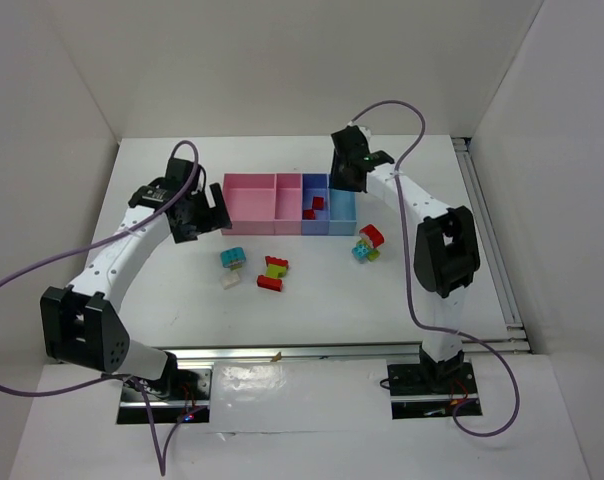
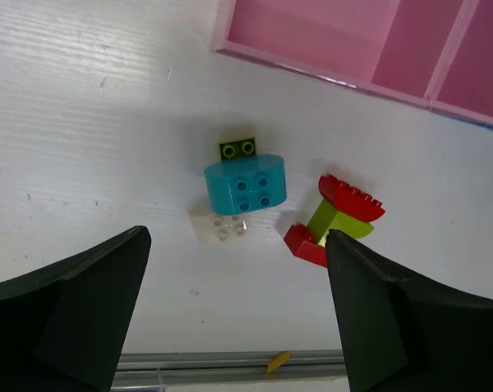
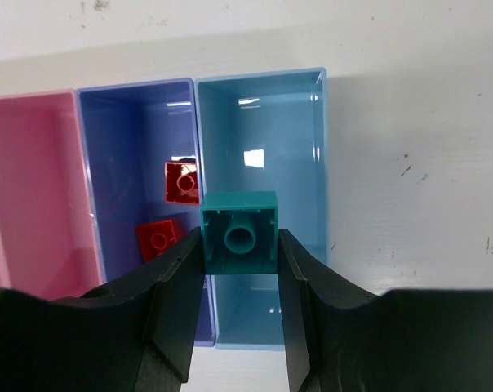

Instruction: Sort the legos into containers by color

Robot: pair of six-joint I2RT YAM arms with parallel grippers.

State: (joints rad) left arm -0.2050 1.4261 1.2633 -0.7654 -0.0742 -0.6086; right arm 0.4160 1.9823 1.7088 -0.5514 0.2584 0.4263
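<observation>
A white desk [image 1: 182,310] walled in by white panels carries a row of four joined open plastic bins [image 1: 287,205]. The right fingers [image 3: 177,302] are clamped on a small teal plastic brick [image 3: 239,232], held over the light blue bin [image 3: 267,122]. The dark blue bin [image 3: 124,163] just to their left holds two red bricks [image 3: 182,181]. The left fingers [image 2: 83,310] are spread wide above the desk, holding nothing. Between them lie a rounded teal brick [image 2: 245,186], a small yellow-green brick [image 2: 237,149] touching its far edge and a clear brick [image 2: 222,227] at its near edge. A red and yellow-green cluster [image 2: 336,216] lies close to the finger on the wrist view's right. A pink bin [image 2: 312,33] lies beyond them.
</observation>
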